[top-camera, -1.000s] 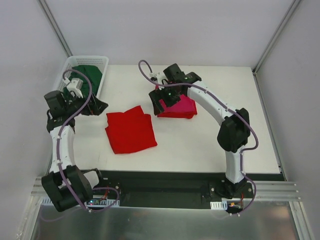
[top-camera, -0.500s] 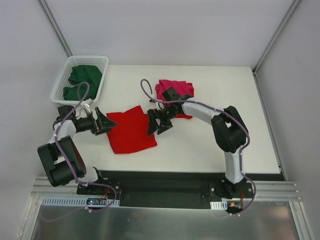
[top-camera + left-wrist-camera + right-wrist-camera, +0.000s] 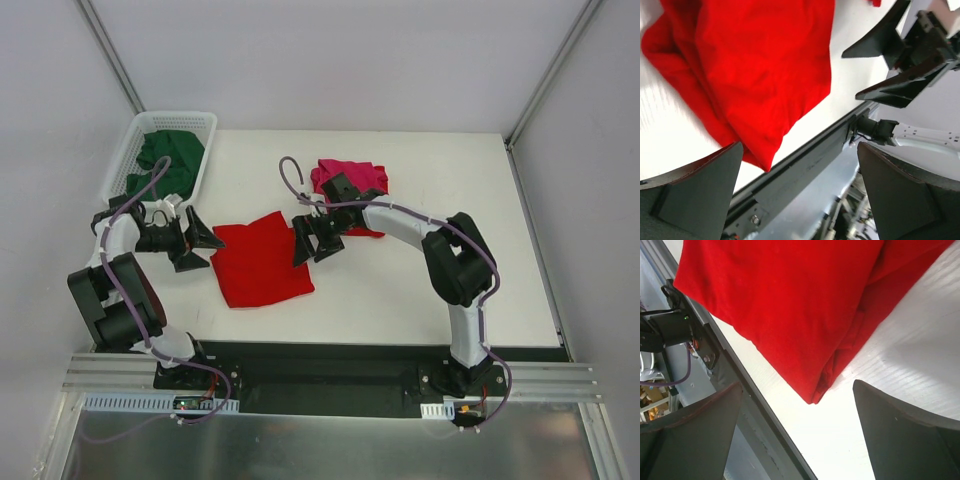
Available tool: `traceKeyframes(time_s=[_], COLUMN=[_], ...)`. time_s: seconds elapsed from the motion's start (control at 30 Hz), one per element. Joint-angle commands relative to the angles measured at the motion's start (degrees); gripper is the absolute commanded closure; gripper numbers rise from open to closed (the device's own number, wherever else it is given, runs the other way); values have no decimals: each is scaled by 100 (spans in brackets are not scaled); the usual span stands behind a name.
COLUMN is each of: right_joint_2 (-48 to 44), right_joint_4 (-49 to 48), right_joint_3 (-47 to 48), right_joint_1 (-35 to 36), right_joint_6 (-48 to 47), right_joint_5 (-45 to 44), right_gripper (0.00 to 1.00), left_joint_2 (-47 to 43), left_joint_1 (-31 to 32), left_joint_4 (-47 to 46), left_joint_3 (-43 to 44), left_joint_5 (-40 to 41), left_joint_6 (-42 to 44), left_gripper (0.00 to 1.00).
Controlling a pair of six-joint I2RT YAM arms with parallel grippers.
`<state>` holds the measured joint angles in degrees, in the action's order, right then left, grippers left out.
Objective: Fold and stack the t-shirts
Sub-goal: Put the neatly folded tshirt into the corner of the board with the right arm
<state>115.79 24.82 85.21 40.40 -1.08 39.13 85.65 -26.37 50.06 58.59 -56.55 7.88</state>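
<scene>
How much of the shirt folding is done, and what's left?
Looks done: the pink shirt lies folded at the back, and the red shirt lies folded mid-table. In hand: nothing is gripped; the left gripper and right gripper sit open on either side of the red shirt. Left: stacking red with pink, then the green shirts bunched in the white basket.

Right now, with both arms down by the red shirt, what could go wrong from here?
1. The open left end effector and right end effector flank the folded red t-shirt. Pinching only a top layer at its stacked edges could pull the fold apart.
2. The right arm crosses the near edge of the magenta t-shirt. A low swing might drag it out of shape.
</scene>
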Motion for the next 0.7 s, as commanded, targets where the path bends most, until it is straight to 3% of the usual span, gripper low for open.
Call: traceKeyframes(time_s=[0.0, 0.07, 0.23, 0.5, 0.67], right_joint_2=[-162, -179, -179, -276, -223], right_joint_4=[207, 173, 164, 181, 243], right_joint_3=[312, 295, 251, 206, 373], right_joint_1=[73, 82, 117, 108, 117], right_joint_6=[-41, -50, -94, -234, -278], right_joint_5=[-231, -196, -169, -213, -204], right_gripper=[4, 4, 4, 4, 4], left_joint_2=[276, 443, 760, 708, 357], left_joint_1=[-79, -105, -219, -307, -439], left_joint_4=[452, 391, 224, -962, -2349], left_joint_3=[21, -57, -172, -698, -1305], left_joint_5=[364, 400, -556, -936, -1146], left_joint_6=[-174, 72, 319, -462, -1242], left_gripper=[1, 1, 1, 1, 1])
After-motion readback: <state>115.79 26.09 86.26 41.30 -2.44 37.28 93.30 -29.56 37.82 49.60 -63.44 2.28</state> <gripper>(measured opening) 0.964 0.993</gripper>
